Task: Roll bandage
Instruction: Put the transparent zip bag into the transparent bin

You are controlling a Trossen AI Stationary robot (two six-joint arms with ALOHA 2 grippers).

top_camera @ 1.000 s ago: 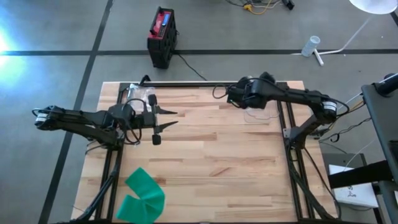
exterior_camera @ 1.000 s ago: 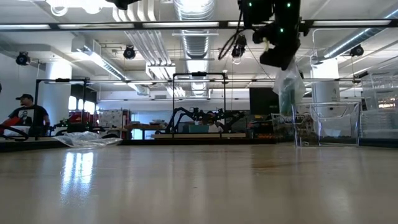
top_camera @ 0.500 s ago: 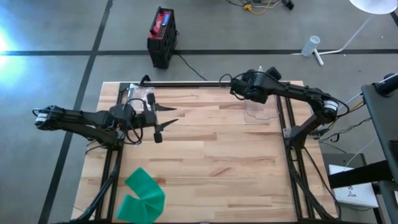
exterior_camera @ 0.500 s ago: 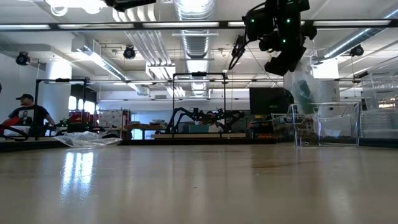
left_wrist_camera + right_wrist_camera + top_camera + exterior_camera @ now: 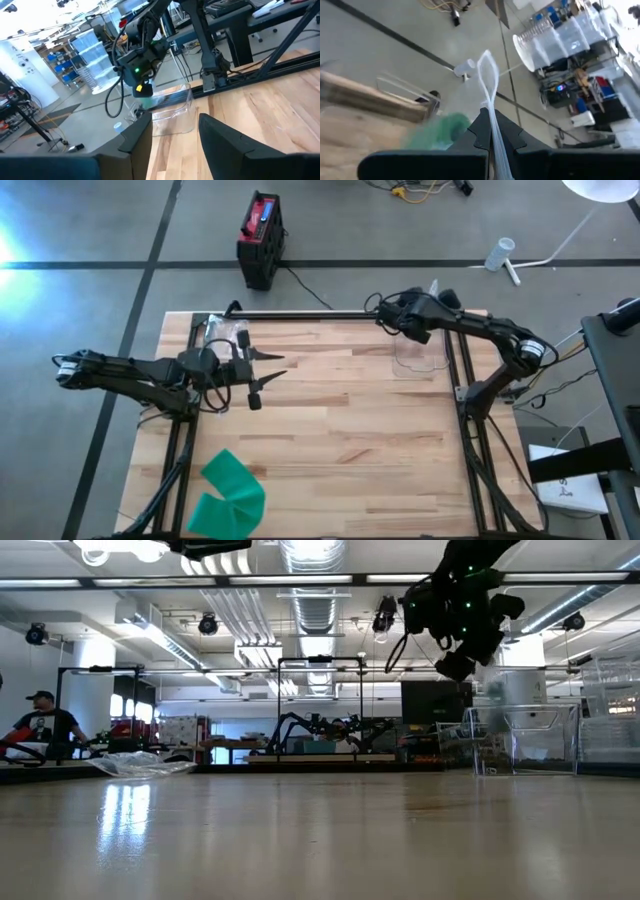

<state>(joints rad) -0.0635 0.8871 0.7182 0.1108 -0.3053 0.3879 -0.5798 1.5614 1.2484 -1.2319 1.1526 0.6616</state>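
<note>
A flat green bandage point(image 5: 226, 492) lay at the near left edge of the surface point(image 5: 340, 440), shown only from overhead. The left gripper point(image 5: 262, 371) hung above the surface well beyond the bandage, jaws apart and empty. Farther off, the right gripper point(image 5: 490, 131) was lifted over a clear box point(image 5: 420, 358), jaws shut on a clear plastic bag point(image 5: 489, 75) with something green inside.

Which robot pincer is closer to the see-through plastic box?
The right pincer. It hangs just above the clear box at the table's far right side, pinching a plastic bag. The left pincer is far across the table.
</note>
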